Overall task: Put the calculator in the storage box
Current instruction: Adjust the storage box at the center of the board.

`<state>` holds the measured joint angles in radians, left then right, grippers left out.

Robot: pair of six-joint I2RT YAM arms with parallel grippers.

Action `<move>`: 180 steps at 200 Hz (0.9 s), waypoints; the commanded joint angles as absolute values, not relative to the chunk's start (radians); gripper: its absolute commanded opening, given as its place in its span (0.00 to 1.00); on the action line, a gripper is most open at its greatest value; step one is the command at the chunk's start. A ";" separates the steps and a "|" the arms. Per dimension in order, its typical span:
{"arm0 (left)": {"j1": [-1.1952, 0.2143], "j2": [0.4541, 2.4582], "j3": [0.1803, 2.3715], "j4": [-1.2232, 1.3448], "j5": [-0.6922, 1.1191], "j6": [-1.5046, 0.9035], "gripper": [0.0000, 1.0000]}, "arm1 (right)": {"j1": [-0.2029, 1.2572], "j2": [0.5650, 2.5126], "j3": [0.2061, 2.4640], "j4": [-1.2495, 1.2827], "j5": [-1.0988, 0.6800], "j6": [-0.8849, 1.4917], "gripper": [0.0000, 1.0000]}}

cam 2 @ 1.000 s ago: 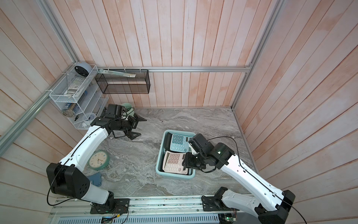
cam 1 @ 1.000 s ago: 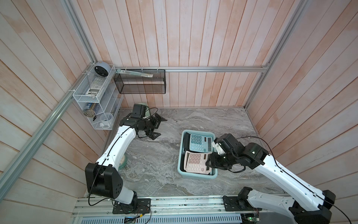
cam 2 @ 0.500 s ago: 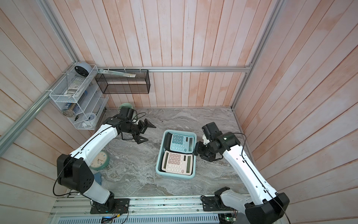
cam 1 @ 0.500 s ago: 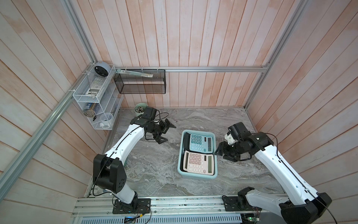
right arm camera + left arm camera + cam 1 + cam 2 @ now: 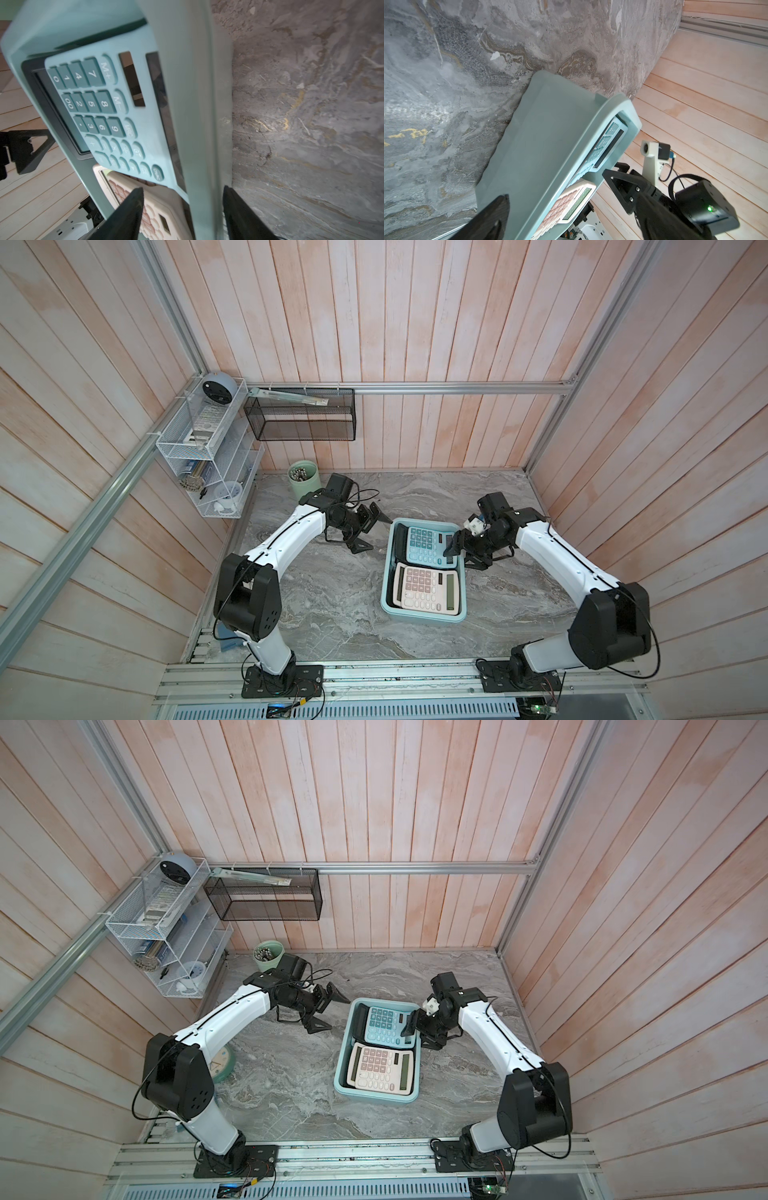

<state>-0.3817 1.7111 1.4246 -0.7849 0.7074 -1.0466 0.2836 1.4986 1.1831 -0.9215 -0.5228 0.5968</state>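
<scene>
calculators (image 5: 428, 545) inside storage box (image 5: 424, 620)

The left arm (image 5: 286, 535) arched forward from its base, its wrist rolled so that the left gripper (image 5: 373, 531) lay on its side with its jaws spread wide. The right arm (image 5: 552, 556) bent at the elbow and reached inward. The right gripper (image 5: 461, 558) angled downward with its jaws parted, and its black fingers (image 5: 128, 209) stood well apart in the right wrist view.
</scene>
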 commanded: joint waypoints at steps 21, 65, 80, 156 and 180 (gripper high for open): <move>-0.383 1.715 1.390 -0.747 0.719 -1.039 1.00 | 0.338 1.591 1.326 -0.890 -0.622 0.536 0.67; -0.383 1.705 1.373 -0.739 0.711 -1.047 1.00 | 0.389 1.595 1.321 -0.862 -0.627 0.575 0.67; -0.383 1.703 1.371 -0.735 0.709 -1.052 1.00 | 0.404 1.577 1.306 -0.862 -0.623 0.581 0.67; -0.382 1.679 1.382 -0.713 0.650 -1.074 1.00 | 0.400 1.479 1.271 -0.935 -0.523 0.564 0.68; -0.374 1.615 1.384 -0.794 0.546 -1.011 1.00 | 0.369 1.428 1.338 -1.041 -0.387 0.511 0.72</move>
